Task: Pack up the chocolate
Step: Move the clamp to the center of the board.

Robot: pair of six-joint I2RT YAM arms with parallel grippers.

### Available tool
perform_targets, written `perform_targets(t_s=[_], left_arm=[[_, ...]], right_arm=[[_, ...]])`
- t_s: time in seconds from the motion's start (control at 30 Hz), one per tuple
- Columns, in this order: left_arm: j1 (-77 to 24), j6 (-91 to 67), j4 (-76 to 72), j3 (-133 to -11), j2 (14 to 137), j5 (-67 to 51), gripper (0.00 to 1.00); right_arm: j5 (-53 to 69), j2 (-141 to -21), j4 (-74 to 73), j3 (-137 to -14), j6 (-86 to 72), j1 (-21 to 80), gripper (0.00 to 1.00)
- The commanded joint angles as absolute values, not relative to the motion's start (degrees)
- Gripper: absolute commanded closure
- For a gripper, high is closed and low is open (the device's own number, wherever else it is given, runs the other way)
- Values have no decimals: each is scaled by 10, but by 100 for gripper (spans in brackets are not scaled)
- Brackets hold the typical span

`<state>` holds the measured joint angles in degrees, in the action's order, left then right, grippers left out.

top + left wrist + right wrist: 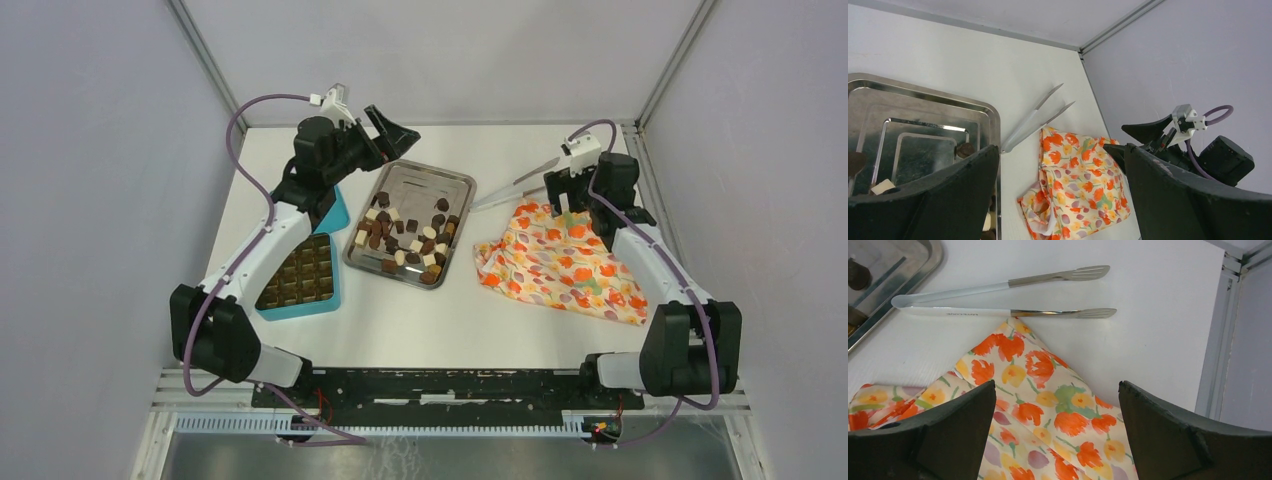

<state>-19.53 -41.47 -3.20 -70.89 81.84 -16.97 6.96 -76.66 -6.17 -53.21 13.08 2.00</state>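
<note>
The chocolate [408, 238], several small dark brown, mid-brown and cream pieces, lies in a steel tray [420, 182] at the table's middle. A teal compartmented box [300, 278] sits left of the tray, partly under my left arm. My left gripper [398, 135] hangs open above the tray's far left corner with nothing in it. In the left wrist view the left gripper [1060, 148] frames the floral cloth and tongs. My right gripper [563, 203] is open and empty over the cloth's far corner. The right wrist view shows the right gripper [1056, 385] above that cloth [1048, 390].
An orange floral cloth [565, 262] lies crumpled at the right. Metal tongs [515, 186] rest between the tray and the cloth's far corner, and the tongs [1008, 297] lie just beyond the right fingers. Grey walls enclose the table on three sides.
</note>
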Motion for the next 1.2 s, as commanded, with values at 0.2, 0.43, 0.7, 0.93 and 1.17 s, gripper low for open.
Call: perform_targets(t_s=[0.2,0.43,0.7,0.93,1.17], left_arm=[[-198,-409,-57,-728,814,-154,1],[-198,-403,-64,-708,810,-151,0],[-198,-408,-76,-692,805,-157,0],[-197,-407,-74,-688,797,-158,0],[-198,-414,-74,-680,795,-156,0]], right_arm=[[140,-772,29,-506,106,14,2],[64,-795,-16,-521,47,14,2],[7,-851,-95,-590,1,13,2],[-49,-863,-105,-598,-76,14,4],[-43,-896,-124,-615,-187,14,22]])
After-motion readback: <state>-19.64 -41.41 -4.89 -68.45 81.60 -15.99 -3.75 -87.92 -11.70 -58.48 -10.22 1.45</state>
